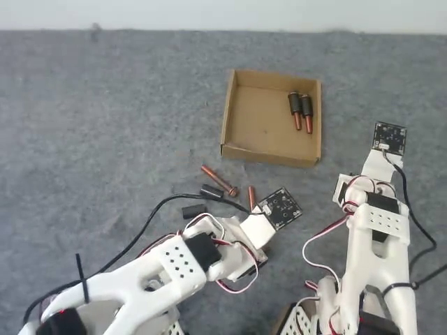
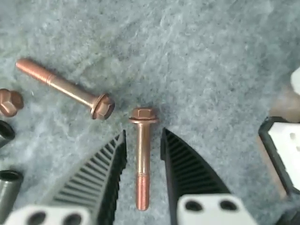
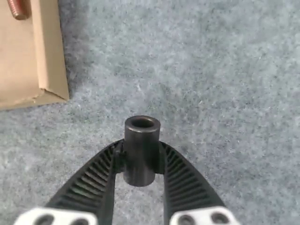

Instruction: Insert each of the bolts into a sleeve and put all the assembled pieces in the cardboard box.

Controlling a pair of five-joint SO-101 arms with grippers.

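My left gripper is open, its fingers either side of a copper bolt that lies on the grey carpet, with a gap on each side. A second bolt lies beside it, and a third bolt's head shows at the edge. My right gripper is shut on a black sleeve, its open bore facing away over the carpet. In the high view, the cardboard box holds two assembled pieces. Two bolts and two loose sleeves lie in front of it.
The left arm stretches from the lower left toward the bolts; the right arm stands at the right, short of the box. A black cable crosses the carpet by the sleeves. The box corner is near my right gripper.
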